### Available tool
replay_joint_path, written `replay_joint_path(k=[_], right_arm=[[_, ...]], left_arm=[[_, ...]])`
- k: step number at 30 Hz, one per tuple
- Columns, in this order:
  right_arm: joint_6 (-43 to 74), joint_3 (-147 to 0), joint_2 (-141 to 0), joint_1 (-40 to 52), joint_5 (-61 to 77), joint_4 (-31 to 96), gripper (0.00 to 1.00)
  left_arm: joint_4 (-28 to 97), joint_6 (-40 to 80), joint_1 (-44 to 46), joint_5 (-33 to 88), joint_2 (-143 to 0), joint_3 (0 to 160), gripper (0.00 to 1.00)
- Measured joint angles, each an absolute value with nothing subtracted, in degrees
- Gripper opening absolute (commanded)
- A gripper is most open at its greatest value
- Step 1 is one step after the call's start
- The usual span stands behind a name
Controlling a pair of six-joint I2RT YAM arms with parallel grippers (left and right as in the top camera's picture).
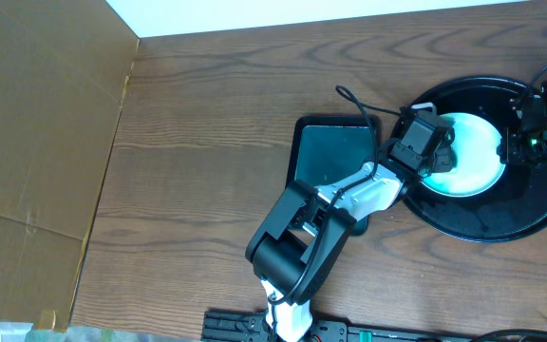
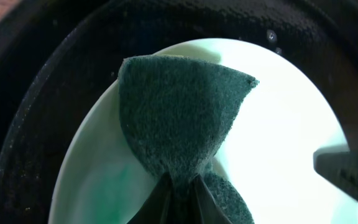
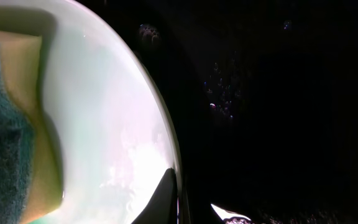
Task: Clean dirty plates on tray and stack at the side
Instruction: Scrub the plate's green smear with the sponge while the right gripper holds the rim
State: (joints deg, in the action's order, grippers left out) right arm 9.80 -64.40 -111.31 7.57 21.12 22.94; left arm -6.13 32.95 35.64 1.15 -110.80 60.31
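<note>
One pale-aqua plate (image 1: 473, 157) lies in the round black tray (image 1: 487, 223) at the right; no other plates show. My left gripper (image 1: 437, 160) is shut on a dark green sponge (image 2: 179, 112) and presses it on the plate's left half. A faint teal smear (image 2: 114, 180) lies on the plate (image 2: 278, 124) beside the sponge. My right gripper (image 1: 525, 142) is at the plate's right edge. In the right wrist view its fingers (image 3: 194, 208) straddle the plate's rim (image 3: 157, 130), one on top, one outside. The sponge (image 3: 2, 130) shows there at the left.
A smaller rectangular dark tray (image 1: 335, 152) with rounded corners lies left of the round tray, partly under my left arm. A brown cardboard panel (image 1: 36, 123) covers the table's left side. Bare wood table (image 1: 207, 114) lies between. Water drops dot the black tray (image 3: 222, 93).
</note>
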Motion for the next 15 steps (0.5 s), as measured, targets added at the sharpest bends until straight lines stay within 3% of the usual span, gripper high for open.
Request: replay_joint_path(k=[15], right_arm=[[9.82,-64.47,-111.31,7.60,21.21,23.44,0.01]], left_arm=[[-4.75,11.81,35.18,-3.22,-110.67,60.84,0.07]])
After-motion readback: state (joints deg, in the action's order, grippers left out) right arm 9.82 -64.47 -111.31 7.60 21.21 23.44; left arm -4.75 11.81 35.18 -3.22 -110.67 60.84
